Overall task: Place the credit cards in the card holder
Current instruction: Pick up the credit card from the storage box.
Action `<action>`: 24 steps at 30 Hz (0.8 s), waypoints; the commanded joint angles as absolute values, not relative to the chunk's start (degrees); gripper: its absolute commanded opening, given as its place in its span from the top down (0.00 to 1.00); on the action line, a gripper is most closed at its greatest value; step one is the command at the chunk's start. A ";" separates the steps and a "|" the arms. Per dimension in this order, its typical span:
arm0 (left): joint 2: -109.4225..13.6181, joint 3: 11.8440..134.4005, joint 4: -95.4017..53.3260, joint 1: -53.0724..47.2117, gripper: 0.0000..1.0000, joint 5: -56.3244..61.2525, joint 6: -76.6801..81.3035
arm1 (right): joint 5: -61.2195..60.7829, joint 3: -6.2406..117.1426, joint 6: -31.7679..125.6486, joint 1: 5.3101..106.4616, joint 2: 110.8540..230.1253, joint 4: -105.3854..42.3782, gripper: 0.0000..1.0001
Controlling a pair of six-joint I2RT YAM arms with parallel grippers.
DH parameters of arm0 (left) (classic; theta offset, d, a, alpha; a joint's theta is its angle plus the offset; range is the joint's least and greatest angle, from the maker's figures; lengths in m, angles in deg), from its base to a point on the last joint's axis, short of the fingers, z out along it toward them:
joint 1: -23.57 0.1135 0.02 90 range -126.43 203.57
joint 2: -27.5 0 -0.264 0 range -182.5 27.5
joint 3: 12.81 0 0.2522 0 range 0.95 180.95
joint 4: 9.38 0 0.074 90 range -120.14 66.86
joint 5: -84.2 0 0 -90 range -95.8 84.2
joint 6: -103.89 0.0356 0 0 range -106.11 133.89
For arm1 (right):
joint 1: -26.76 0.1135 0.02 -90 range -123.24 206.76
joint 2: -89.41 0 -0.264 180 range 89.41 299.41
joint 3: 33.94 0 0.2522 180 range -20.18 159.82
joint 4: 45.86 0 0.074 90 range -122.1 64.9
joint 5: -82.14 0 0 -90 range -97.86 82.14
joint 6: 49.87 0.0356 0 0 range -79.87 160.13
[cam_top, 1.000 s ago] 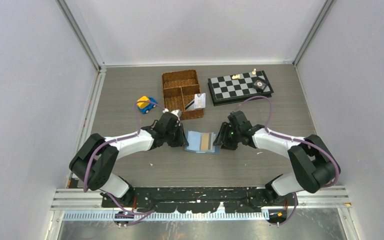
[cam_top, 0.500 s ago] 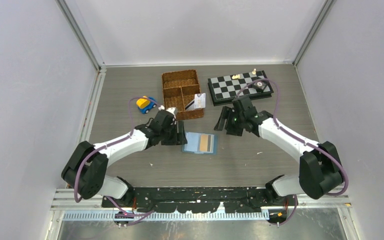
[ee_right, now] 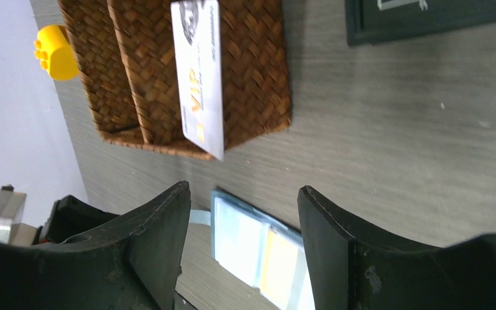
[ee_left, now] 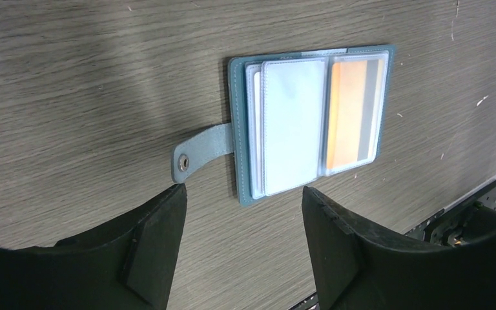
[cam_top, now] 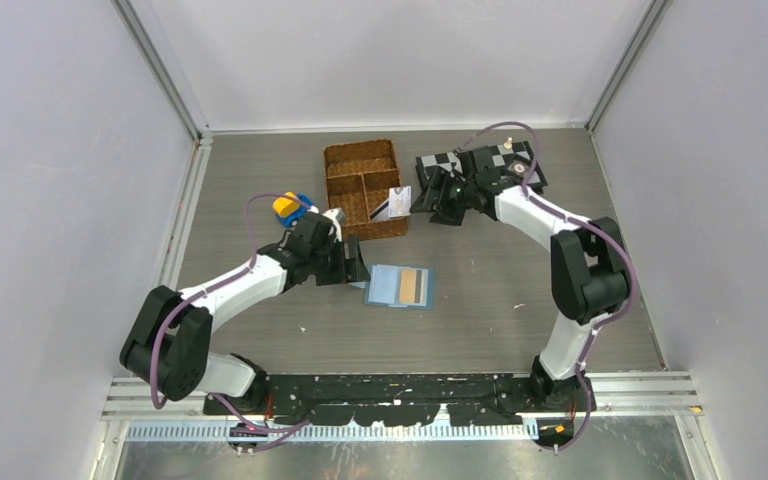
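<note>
Credit card (ee_right: 199,71), white, propped against wicker basket (ee_right: 252,64): gold "VIP" lettering; remaining small print on it illegible.

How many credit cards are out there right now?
3 clearly: an orange-gold card in the right-hand sleeve of the open card holder, a black-striped card in the basket, and a white VIP card propped at the wicker basket edge. Others may hide behind it or in the pale sleeves.

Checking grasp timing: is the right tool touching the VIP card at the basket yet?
Apart. The right wrist view shows the right tool open, its fingertips short of the VIP card, with basket wall and bare table between them.
</note>
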State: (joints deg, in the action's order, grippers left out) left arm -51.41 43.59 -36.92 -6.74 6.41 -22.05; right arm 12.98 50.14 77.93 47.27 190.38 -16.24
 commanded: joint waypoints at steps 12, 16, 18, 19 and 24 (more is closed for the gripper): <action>-52.15 44.27 -34.14 -5.86 0.32 11.55 -21.51 | 17.75 64.81 77.38 47.13 202.89 -17.98 0.45; -52.46 44.20 -34.22 -5.87 0.32 11.78 -21.27 | 17.34 65.59 77.02 47.12 203.91 -17.18 0.55; -52.91 44.20 -34.22 -5.87 0.32 11.91 -21.36 | 17.35 65.60 77.08 47.09 203.97 -17.20 0.60; -53.07 44.12 -34.22 -5.87 0.32 11.95 -21.42 | 17.17 65.66 77.11 47.14 203.97 -17.18 0.64; -54.42 44.22 -33.82 -5.87 0.32 12.37 -21.62 | 16.41 65.46 77.47 46.99 203.48 -17.09 0.79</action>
State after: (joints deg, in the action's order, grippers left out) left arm -53.38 43.59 -35.96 -6.23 11.00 -21.86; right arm 17.13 63.65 77.75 47.05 204.43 -16.90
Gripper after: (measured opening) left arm 0.678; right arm 0.263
